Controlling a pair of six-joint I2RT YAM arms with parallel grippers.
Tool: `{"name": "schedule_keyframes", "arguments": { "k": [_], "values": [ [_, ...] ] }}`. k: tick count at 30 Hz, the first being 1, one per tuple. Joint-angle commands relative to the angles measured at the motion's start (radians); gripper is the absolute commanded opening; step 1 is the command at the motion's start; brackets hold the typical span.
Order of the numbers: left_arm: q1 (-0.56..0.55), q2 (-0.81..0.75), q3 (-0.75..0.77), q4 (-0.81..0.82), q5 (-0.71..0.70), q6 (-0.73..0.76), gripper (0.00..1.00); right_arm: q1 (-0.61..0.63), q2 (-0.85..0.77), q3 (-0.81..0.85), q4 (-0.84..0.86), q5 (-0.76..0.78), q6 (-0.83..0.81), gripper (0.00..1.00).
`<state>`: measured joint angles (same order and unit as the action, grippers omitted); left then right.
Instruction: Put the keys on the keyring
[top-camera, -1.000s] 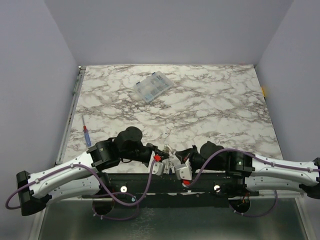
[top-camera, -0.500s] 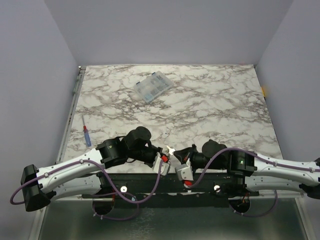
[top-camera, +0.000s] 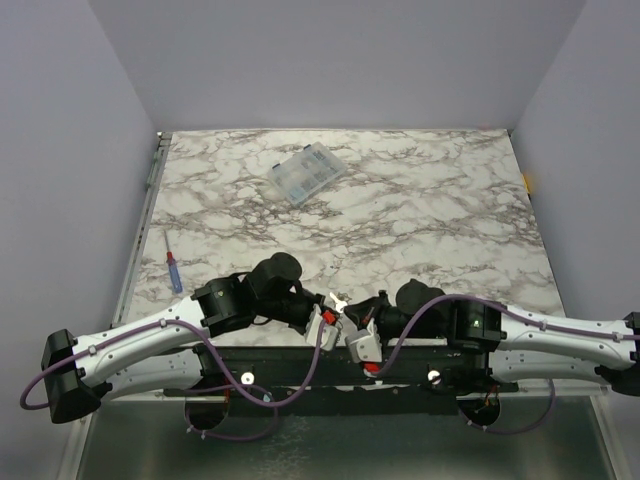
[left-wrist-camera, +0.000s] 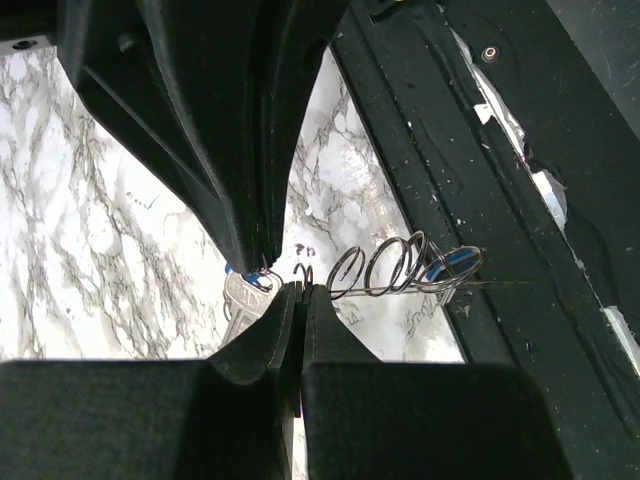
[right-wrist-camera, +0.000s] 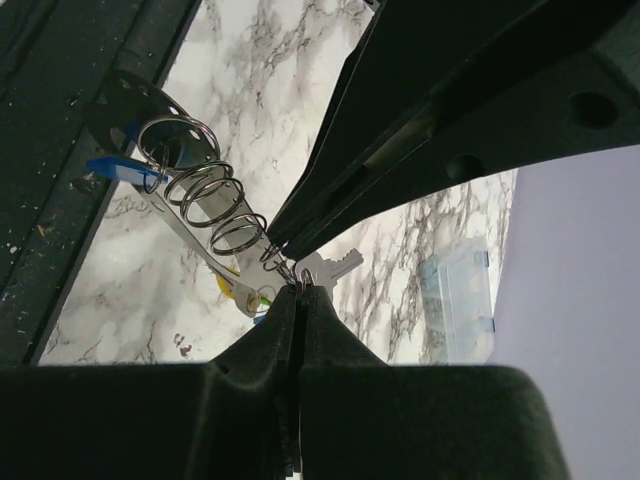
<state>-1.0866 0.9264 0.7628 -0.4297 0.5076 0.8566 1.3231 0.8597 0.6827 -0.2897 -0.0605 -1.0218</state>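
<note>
Both grippers meet at the table's near edge. The keyring (left-wrist-camera: 390, 265) is a thin wire coil, pulled out into several loops. My left gripper (left-wrist-camera: 300, 290) (top-camera: 328, 312) is shut on one end of its wire. My right gripper (right-wrist-camera: 300, 292) (top-camera: 352, 318) is shut at the head of a silver key (right-wrist-camera: 332, 268) (left-wrist-camera: 240, 300), right beside that wire end. A blue tag (right-wrist-camera: 115, 170) hangs at the coil's far end. Another key with a yellow-green head (right-wrist-camera: 242, 290) lies under the coil in the right wrist view.
A clear plastic compartment box (top-camera: 306, 173) sits at the back middle of the marble table (top-camera: 430, 210). A red-and-blue screwdriver (top-camera: 174, 271) lies near the left edge. The black base rail (top-camera: 300, 365) runs just below the grippers.
My left arm shifted slightly and kept its gripper close to the right one. The right arm shifted slightly left. Both grippers stayed shut.
</note>
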Motion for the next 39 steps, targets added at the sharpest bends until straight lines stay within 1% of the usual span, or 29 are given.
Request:
{"name": "schedule_keyframes", "arguments": {
  "k": [1,6,11,21,39],
  "values": [
    [0.007,-0.015,0.006,0.044,0.05,-0.002,0.0,0.009,0.02,0.019,0.015,0.014,0.003,0.01],
    [0.024,-0.007,-0.004,0.066,0.065,-0.027,0.0,0.017,0.032,0.011,0.039,0.027,0.001,0.01],
    [0.047,-0.002,-0.008,0.09,0.109,-0.054,0.0,0.032,0.04,0.001,0.052,0.055,-0.017,0.01],
    [0.081,0.029,-0.007,0.102,0.124,-0.072,0.0,0.06,0.021,-0.015,0.065,0.096,-0.023,0.0],
    [0.096,0.02,-0.008,0.104,0.135,-0.074,0.0,0.073,0.003,-0.01,-0.038,0.094,-0.072,0.01]
  ]
}}
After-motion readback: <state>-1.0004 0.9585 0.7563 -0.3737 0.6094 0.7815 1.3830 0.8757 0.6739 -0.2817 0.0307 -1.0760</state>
